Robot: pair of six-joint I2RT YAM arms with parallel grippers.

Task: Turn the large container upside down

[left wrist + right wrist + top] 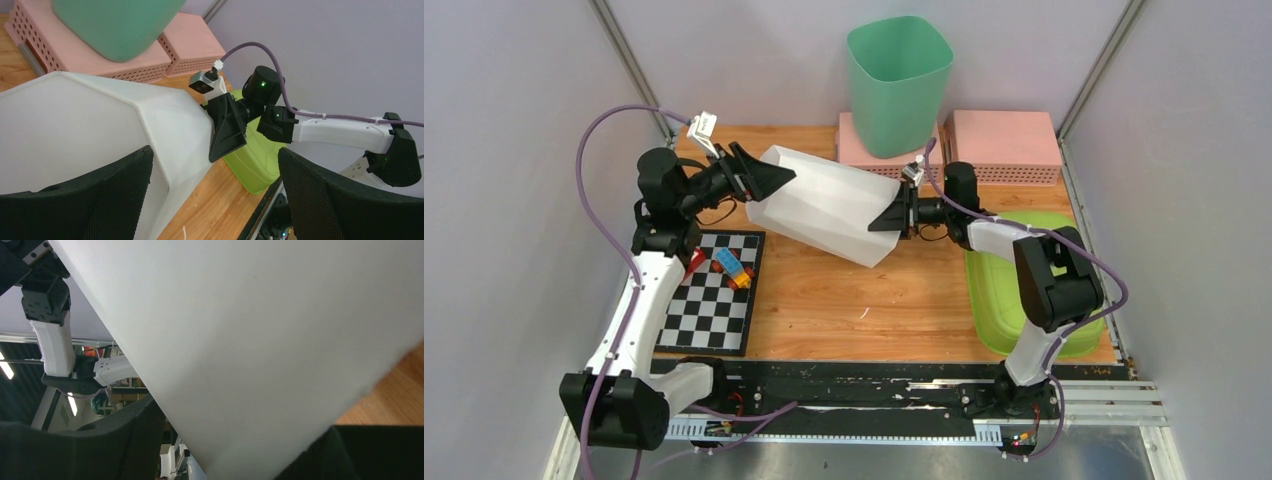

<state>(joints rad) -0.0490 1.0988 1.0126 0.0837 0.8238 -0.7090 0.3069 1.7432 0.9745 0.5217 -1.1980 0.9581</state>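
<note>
White plastic, faceted and bulky: the large container is being held tilted on its side toward twelve o'clock above the desk. Its lower end is dipping toward five o'clock, and two arms are bracketing it.

The left claw is sitting at the ten o'clock end, spread wide. The right claw is pushing in from three o'clock. Whether it is pinching the wall or only straddling it cannot be told.

The flip appears to be about half done, with the tub neither upright nor inverted. The next move is likely calling for a firm hold at one end, then more roll until the mouth is facing the wood.

The overhead view alone is giving the slant and both arms. The left wrist camera is showing its far finger standing clear of the tub, and the right claw side-on. The right wrist camera is offering little beyond white wall running between its own fingers.
</note>
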